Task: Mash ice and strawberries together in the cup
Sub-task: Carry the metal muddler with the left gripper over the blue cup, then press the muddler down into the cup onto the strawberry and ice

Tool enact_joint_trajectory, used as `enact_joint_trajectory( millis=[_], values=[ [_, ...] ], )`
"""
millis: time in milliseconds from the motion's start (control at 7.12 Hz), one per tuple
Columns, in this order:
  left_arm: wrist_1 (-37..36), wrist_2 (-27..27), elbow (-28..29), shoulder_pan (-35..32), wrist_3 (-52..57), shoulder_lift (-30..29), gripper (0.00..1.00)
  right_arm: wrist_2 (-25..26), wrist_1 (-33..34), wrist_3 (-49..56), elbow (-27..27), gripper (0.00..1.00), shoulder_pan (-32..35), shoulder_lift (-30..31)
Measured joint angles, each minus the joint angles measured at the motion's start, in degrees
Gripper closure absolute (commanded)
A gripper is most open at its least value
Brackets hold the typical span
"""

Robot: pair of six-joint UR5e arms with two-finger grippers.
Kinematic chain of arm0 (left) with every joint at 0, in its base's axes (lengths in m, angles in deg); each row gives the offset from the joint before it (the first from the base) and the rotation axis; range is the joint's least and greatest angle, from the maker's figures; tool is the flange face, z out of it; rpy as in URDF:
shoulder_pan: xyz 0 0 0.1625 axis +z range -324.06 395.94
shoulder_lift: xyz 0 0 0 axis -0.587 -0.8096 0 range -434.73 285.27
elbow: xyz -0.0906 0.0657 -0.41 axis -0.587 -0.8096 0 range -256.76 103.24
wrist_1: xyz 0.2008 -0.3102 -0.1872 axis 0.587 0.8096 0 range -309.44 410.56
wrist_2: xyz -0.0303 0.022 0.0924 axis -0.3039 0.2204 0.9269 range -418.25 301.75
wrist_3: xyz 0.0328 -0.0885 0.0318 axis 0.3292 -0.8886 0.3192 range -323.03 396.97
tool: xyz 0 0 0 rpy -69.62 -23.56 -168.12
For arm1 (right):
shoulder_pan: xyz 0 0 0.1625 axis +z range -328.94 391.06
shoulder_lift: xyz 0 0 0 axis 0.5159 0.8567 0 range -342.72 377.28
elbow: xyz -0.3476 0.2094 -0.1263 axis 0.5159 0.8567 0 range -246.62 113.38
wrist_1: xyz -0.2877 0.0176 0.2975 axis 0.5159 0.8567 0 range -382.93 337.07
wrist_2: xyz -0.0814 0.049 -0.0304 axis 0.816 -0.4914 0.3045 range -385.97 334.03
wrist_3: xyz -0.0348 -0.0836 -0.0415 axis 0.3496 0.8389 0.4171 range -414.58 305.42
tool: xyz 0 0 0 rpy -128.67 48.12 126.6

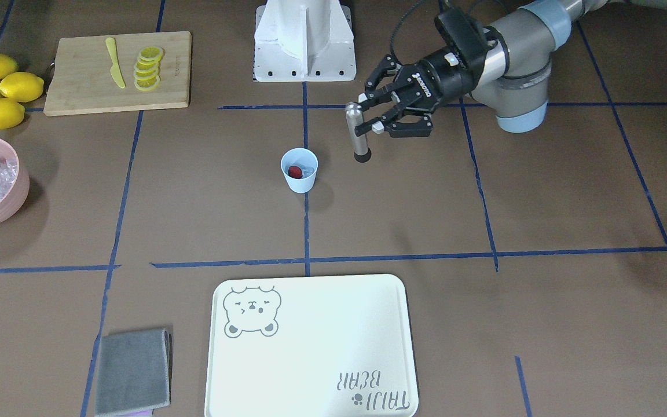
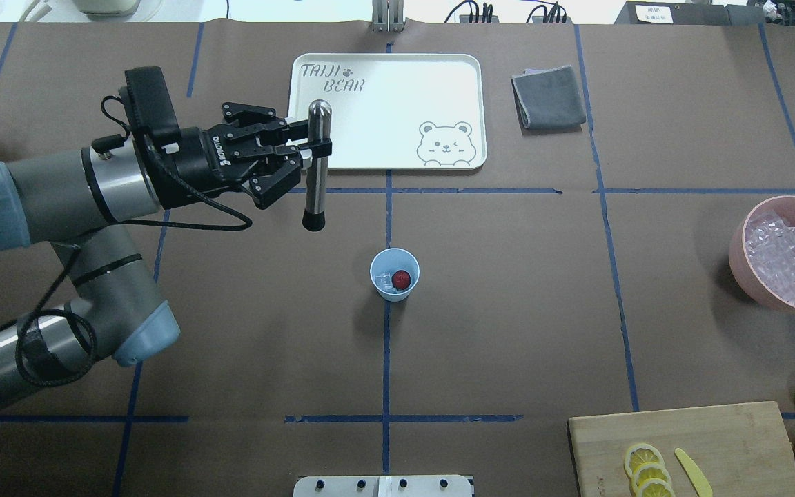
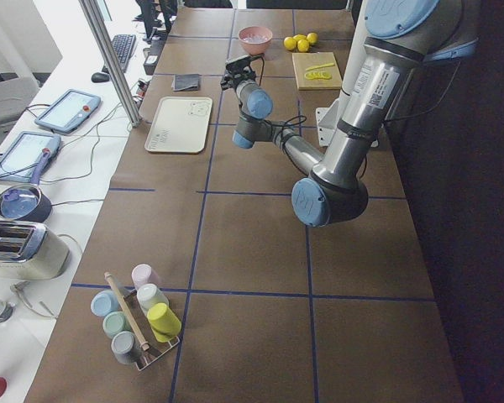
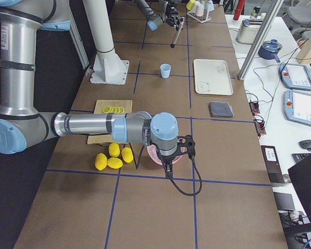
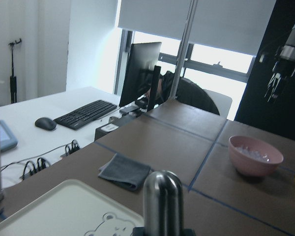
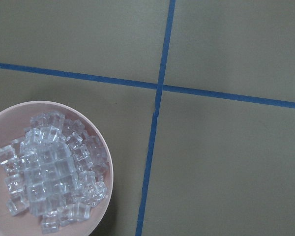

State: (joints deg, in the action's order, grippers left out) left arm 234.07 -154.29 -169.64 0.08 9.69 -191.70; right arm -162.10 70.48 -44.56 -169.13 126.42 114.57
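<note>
Front view: left fingers (image 1: 376, 127) pinch a steel muddler (image 1: 358, 130), tip down, near the cup (image 1: 299, 180) at mid-bench. Strawberry (image 1: 294, 172) and ice (image 1: 308, 171) lie inside. Right-side view: right fingers (image 4: 168, 168) over the pink bowl (image 4: 154, 154) — spread wide open.

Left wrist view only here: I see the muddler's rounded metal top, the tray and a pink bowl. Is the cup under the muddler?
Observer: No. Overhead, the cup stands apart from the muddler, nearer the robot and to its right.
Operator: Is it loaded?
Observer: Yes, one strawberry and some ice lie inside it.
Operator: Grip okay?
Observer: The left gripper has its jaws shut on the muddler's upper shaft, holding it upright.
</note>
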Motion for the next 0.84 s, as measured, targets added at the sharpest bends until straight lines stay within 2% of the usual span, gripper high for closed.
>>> enact_joint_trajectory(
  millis=[421, 702, 843],
  values=[
    [3.0, 11.0, 0.5, 8.2, 15.1, -2.2, 0.98, 0.0, 0.0, 0.0, 0.1, 0.01, -0.1, -0.1],
    [4.6, 19.3, 1.8, 14.7, 18.6, -3.0, 0.98, 0.0, -0.1, 0.1, 0.1, 0.01, -0.1, -0.1],
    [5.8, 21.5, 3.6, 16.2, 19.3, -3.5, 0.98, 0.0, -0.1, 0.2, 0.1, 0.01, -0.1, -0.1]
  ],
)
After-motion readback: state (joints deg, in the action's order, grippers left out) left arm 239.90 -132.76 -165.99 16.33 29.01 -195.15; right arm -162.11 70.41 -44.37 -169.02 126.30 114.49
